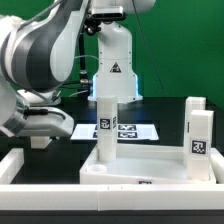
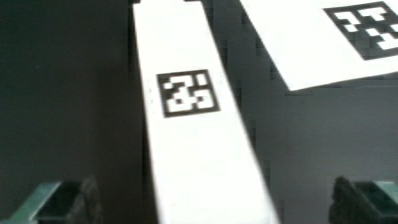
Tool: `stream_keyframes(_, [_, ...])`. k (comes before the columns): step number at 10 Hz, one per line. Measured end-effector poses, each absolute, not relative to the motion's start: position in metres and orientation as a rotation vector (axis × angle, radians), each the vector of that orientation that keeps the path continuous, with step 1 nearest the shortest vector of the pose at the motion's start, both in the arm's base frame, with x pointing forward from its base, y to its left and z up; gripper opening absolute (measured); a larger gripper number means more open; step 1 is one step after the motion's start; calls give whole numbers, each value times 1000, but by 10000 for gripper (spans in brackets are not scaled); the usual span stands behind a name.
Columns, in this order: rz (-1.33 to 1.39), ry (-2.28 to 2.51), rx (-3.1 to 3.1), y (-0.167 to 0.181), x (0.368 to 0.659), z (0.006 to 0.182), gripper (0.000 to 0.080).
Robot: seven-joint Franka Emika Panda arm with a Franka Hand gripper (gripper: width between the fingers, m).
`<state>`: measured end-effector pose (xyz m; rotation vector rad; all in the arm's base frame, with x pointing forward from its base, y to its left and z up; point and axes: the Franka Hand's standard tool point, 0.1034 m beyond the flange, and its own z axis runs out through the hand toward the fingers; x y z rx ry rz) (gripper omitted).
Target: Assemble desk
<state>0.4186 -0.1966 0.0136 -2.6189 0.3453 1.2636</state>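
Exterior view has the arm [image 1: 45,55] filling the upper left, tabletop panel [image 1: 150,165] low centre with legs [image 1: 106,125] standing on it, marker board [image 1: 135,130] behind, wrist view shows gripper [image 2: 210,200] spread wide, holding nothing, leg between its fingers [image 2: 54,200].

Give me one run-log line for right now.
gripper: open, empty | straddling leg lying flat | tabletop: three legs standing | marker board behind
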Motion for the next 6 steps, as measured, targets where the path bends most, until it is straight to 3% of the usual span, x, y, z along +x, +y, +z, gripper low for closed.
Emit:
stream_keyframes(2, [1264, 346, -2619, -197, 418, 13, 649])
stream_keyframes(5, [1264, 346, -2619, -197, 418, 13, 291])
stream_keyframes(6, [1264, 346, -2619, -197, 418, 13, 291])
